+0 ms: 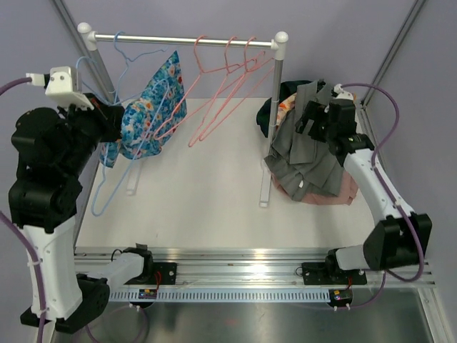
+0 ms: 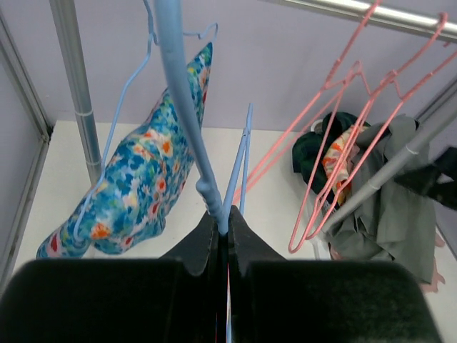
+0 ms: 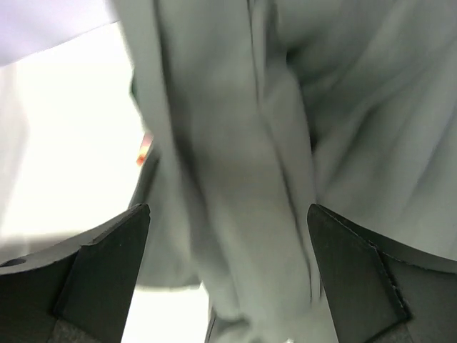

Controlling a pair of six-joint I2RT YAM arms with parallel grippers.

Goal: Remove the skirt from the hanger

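Left gripper [image 2: 223, 227]: jaws pinched shut on the neck of a light blue wire hanger [image 2: 182, 107]. I judge this carries the empty hanger back to the rail.
Held hanger: it slants up from the fingers towards the silver metal rail [image 1: 186, 41]. It is not the hanger carrying the skirt.
Blue floral fabric skirt [image 2: 143, 182]: it is draped over thin blue wire and droops low at the left end of the rack, not yet freed.
Skirt relative to left gripper: at about 10 o'clock in the left wrist view, just beside the fingers and not between them.
Right gripper [image 3: 228, 209]: fingers spread wide with nothing clamped, and a grey pleated garment [image 3: 235, 128] fills the gap.
Why it is there: in my judgement it is over the heap of grey, pink and dark clothes [image 1: 307, 164] on the white table [image 1: 207, 186], having just let go of the grey garment.
Skirt relative to right gripper: at 9 o'clock in the top view, well apart, with bare pink wire hangers [image 1: 221, 86] between them.
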